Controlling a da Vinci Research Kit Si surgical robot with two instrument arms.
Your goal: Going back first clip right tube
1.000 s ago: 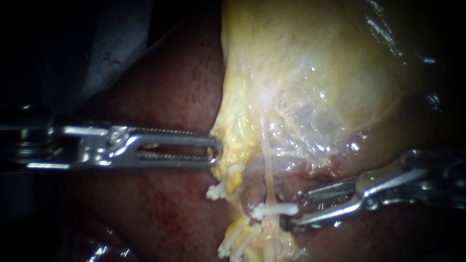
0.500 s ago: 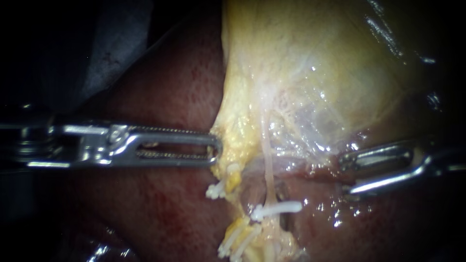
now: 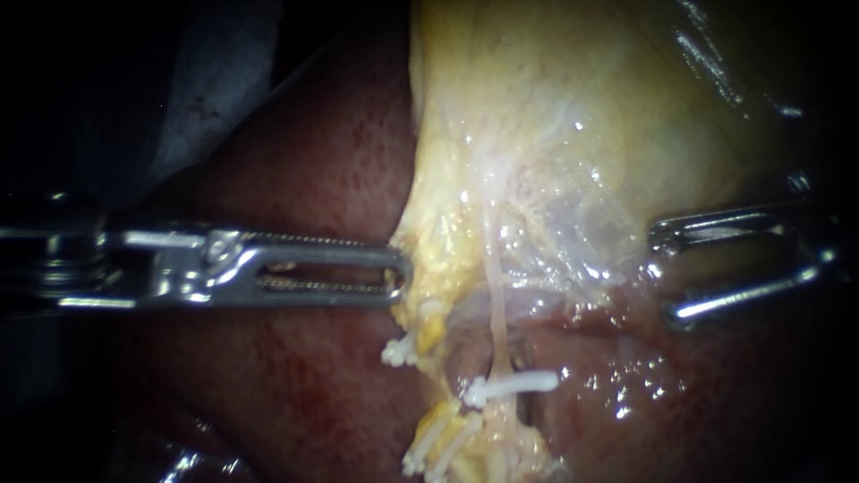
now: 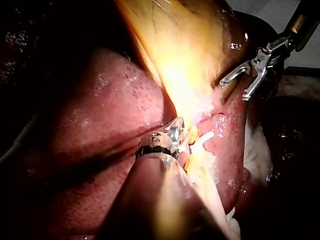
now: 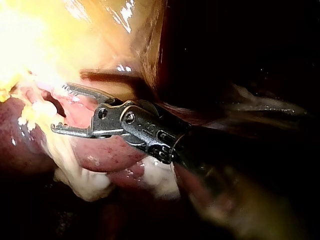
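end effectors two, left [image 3: 398, 275] gripping gallbladder [image 3: 555, 116], right [image 3: 667, 275] spread, one clip [image 3: 514, 385] across right tube [image 3: 495, 313]

Dark red, wet liver [image 3: 295, 161] as the bed, bearing the pale yellow gallbladder [image 3: 555, 107].
The glossy, mottled liver spreads under and beside the left instrument [image 3: 394, 274] and beneath the right instrument [image 3: 667, 275]. The thin-walled yellow sac lies on it between the two tips, meeting the left one and standing just beside the right one.
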